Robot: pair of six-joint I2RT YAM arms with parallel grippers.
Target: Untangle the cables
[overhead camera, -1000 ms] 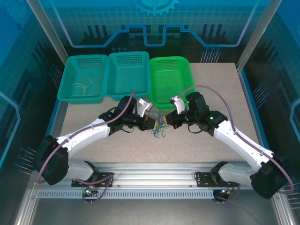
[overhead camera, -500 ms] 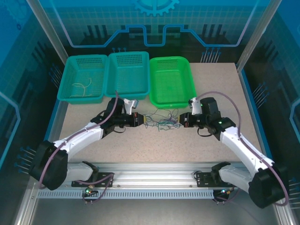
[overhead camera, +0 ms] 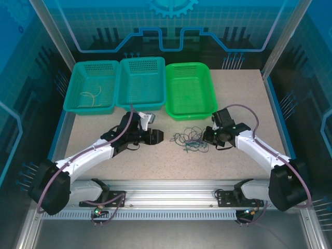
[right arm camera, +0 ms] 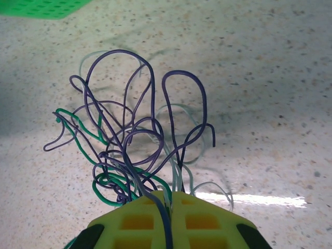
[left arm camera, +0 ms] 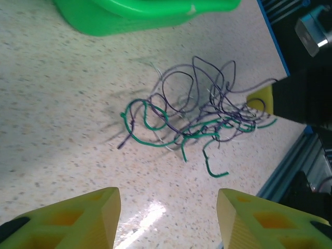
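While our right hand (right arm camera: pixel 170 199) has its fingers pinched together on one end of the cables (right arm camera: pixel 137 140), our left hand (left arm camera: pixel 168 207) sits with fingers spread, gripping nothing, near the other side of the clump. We see purple, green and pale strands looped through each other, lying on the table (overhead camera: pixel 171 163) between the two hands. Bright green basket (overhead camera: pixel 190 93) is just behind the clump, not touching it. Two teal baskets sit to its left: the middle basket (overhead camera: pixel 141 83), and the far-left basket (overhead camera: pixel 101 78) with a cream strand (overhead camera: pixel 91 96) in it. The table is speckled beige with glare patches. An aluminium rail (overhead camera: pixel 171 189) runs along the near edge, and blue printed panels (overhead camera: pixel 171 31) wall the cell.
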